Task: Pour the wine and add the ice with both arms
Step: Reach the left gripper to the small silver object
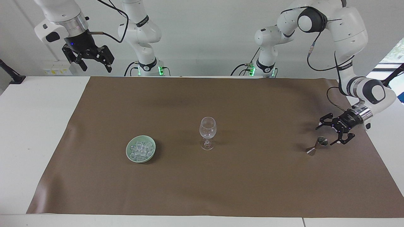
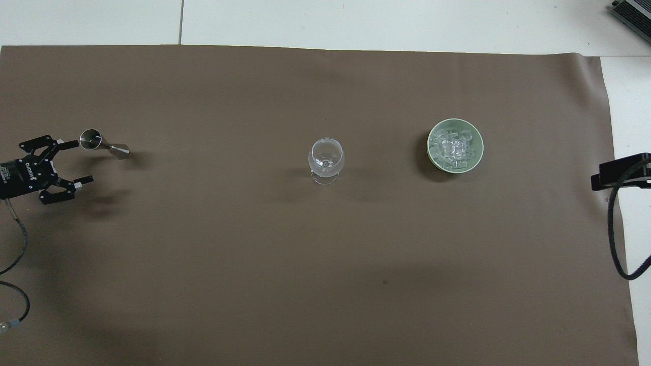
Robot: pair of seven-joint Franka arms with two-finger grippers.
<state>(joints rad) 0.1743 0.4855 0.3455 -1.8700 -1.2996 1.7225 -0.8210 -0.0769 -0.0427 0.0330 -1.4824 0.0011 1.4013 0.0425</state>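
Left gripper [image 1: 323, 135] spread wide beside the jigger [image 1: 316, 146], untouched; right gripper [image 1: 93, 66] open, holding nothing.

A white table [image 1: 38, 132] under a brown mat [image 1: 252, 189] stands against a plain pale wall [image 1: 202, 37].

A wine glass [image 1: 207, 132] stands upright at the middle of the mat [image 1: 202, 189], which lies on the table [image 1: 38, 126]. Toward the right arm's end sits a bowl [image 1: 140, 148] with the ice [image 1: 141, 149] heaped in it. Toward the left arm's end a jigger [image 1: 316, 146] stands, seemingly upright. The left gripper [image 1: 325, 135], fingers spread, is just beside the jigger. The right gripper [image 1: 94, 64] waits high over the table's edge.
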